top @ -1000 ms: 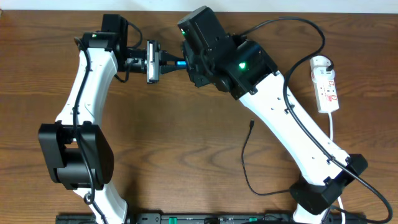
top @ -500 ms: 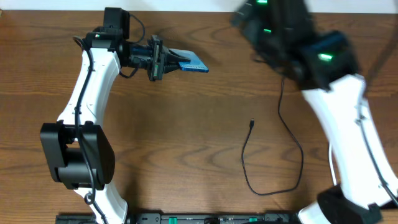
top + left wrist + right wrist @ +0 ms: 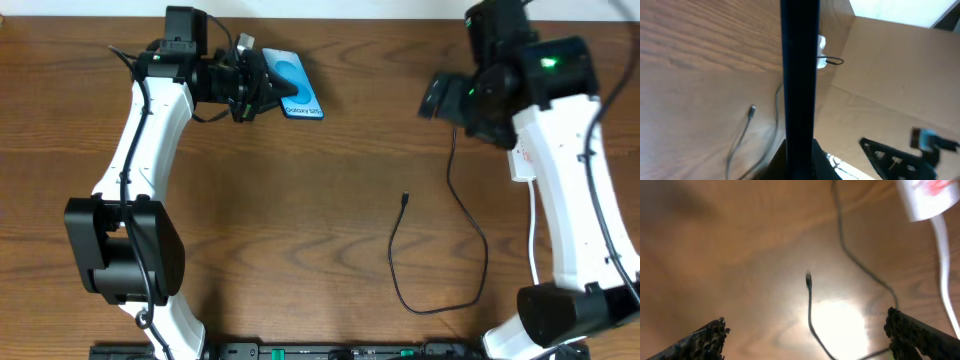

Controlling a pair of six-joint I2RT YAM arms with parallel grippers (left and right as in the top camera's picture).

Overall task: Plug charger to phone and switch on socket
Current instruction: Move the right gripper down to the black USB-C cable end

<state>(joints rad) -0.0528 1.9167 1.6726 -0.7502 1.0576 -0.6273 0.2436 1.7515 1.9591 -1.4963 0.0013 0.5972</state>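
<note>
ok so the left claw [image 3: 256, 87] is clamped shut on the phone [image 3: 296, 92], which pokes out past its fingertips with the screen showing to the overhead camera, and from that claw's own view it's just a dark edge-on bar running straight out ahead. The right claw [image 3: 806, 325] is spread as wide as it goes and holds nothing. The bit that matters imo: the charger [image 3: 442, 300] lies loose on the table [image 3: 300, 220], and its connector tip [image 3: 808, 280] sits down in front of the right claw, pretty much centred in the gap between its two fingers [image 3: 705, 340]. The last stretch of cable behind the tip runs back toward the claw, so it lies crosswise to the line between the fingers, which looks handy for a pinch. The right arm is clearly the nearer one, and the left is busy anyway. The socket [image 3: 922, 197] is ahead and off to the right claw's right side, well apart from the tip. My guess is the next move is dropping onto that tip, and it's tiny, so a slight miss would just nudge it away
</note>
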